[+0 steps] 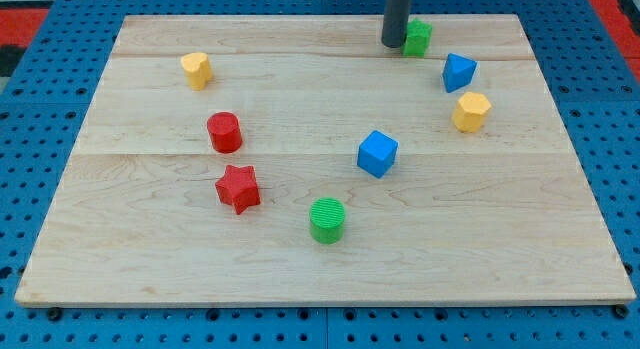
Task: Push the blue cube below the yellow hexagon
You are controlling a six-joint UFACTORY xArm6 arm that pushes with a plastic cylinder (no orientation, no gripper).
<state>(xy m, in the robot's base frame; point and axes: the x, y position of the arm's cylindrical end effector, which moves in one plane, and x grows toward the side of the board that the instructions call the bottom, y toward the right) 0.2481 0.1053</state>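
Note:
The blue cube (377, 153) lies near the middle of the wooden board (150, 249), a little right of centre. The yellow hexagon (471, 111) lies up and to the right of it, near the board's right side. My tip (393, 42) is at the view's top, well above the blue cube and left of the hexagon, touching or almost touching a green block (418, 37) on its right.
A second blue block (458, 71) sits just above the yellow hexagon. A green cylinder (327, 220) lies below the blue cube. A red star (238, 188), a red cylinder (224, 132) and a yellow block (197, 69) are on the left half.

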